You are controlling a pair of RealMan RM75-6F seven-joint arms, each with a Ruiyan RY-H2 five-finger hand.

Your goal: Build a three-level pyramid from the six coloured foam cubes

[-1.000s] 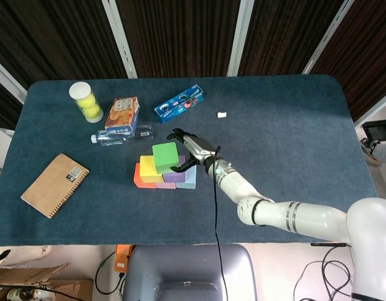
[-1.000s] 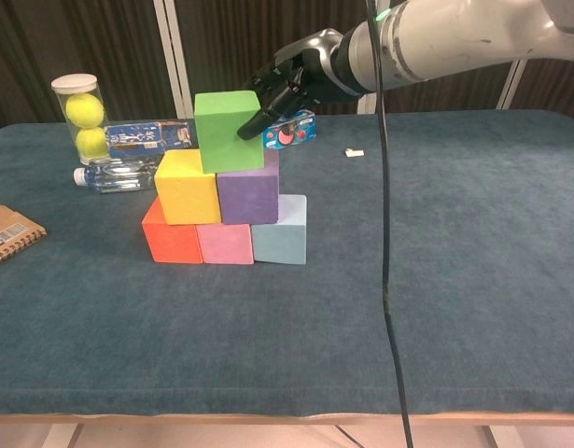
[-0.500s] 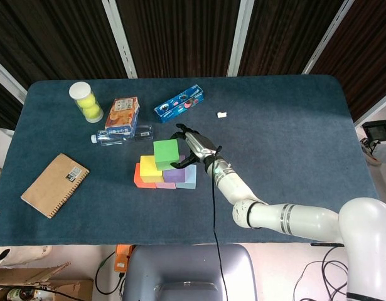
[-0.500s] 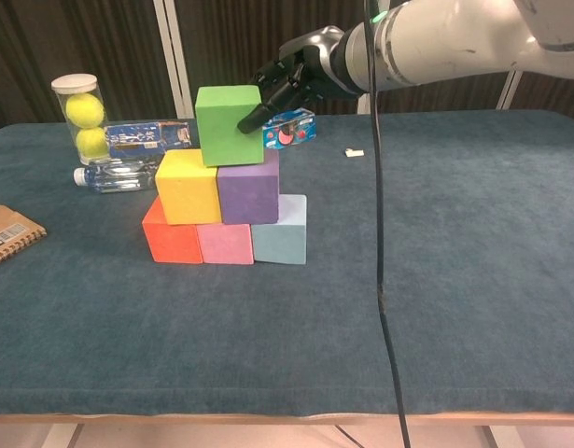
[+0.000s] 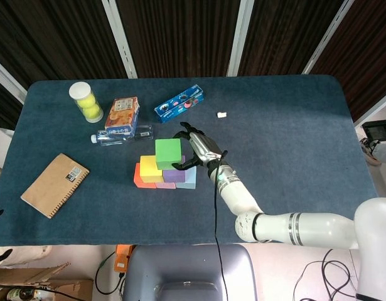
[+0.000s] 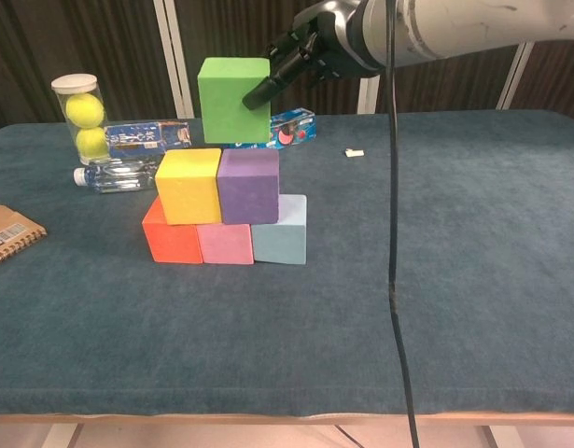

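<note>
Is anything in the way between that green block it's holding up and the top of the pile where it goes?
Nothing visible. The right hand holds the green cube in the air just above the yellow cube and purple cube, whose tops are bare.

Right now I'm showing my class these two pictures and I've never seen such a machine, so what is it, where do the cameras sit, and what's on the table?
It is a two-armed robot steered by a person. One picture looks down from its head, the other looks forward from its chest. Only its right hand shows fully; it holds a green cube in the air above a stack of foam cubes: orange, pink and light blue below, yellow and purple on top of them. The green one is not set down yet. Also on the blue table lie a tube of tennis balls, a water bottle, two snack packs and a notebook.
</note>
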